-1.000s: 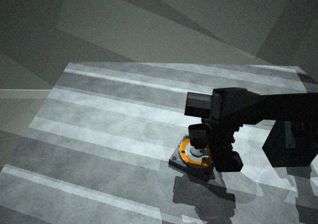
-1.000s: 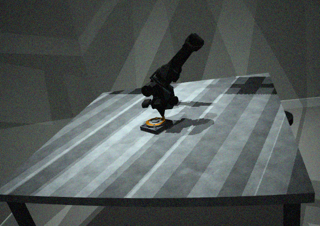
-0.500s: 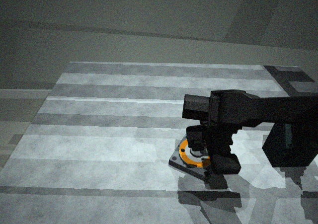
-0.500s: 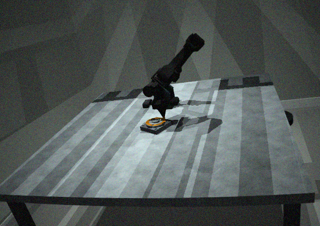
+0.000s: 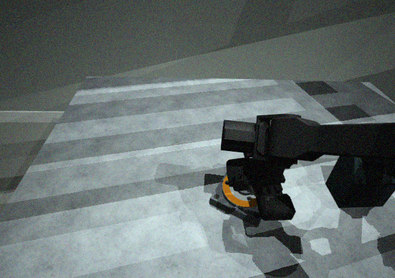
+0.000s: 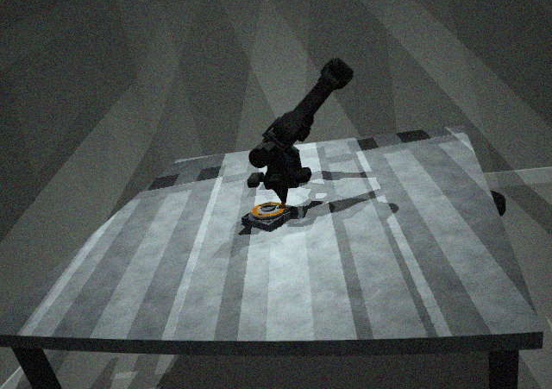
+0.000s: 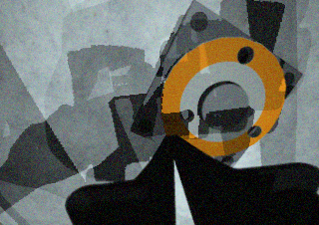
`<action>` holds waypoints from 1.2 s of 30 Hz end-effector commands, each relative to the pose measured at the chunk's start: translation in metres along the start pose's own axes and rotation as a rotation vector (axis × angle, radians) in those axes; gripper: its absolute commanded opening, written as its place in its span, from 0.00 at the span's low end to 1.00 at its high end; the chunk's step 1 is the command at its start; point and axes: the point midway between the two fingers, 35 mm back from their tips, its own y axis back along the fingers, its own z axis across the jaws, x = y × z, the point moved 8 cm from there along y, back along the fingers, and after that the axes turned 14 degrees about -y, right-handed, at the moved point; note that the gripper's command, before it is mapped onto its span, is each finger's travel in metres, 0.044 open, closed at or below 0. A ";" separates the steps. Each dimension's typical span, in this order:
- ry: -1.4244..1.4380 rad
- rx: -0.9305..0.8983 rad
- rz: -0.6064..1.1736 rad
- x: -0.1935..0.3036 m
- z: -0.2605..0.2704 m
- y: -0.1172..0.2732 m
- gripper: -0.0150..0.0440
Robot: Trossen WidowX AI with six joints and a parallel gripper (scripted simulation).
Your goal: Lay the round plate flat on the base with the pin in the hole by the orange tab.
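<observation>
Striped table: I'm seeing my closed, empty gripper sitting at the plate's near rim.

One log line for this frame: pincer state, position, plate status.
pincer: shut, empty | position: tips at orange plate rim, by its tab | plate: on post, base beneath | seating: cannot tell

plate – matt orange; table – mottled grey
</observation>
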 end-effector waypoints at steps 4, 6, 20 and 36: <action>0.004 -0.004 -0.006 -0.008 0.005 0.001 0.25; 0.005 -0.004 -0.006 -0.010 0.006 0.001 0.25; 0.005 -0.005 -0.007 -0.022 0.011 0.001 0.25; 0.005 -0.005 -0.007 -0.024 0.012 0.001 0.25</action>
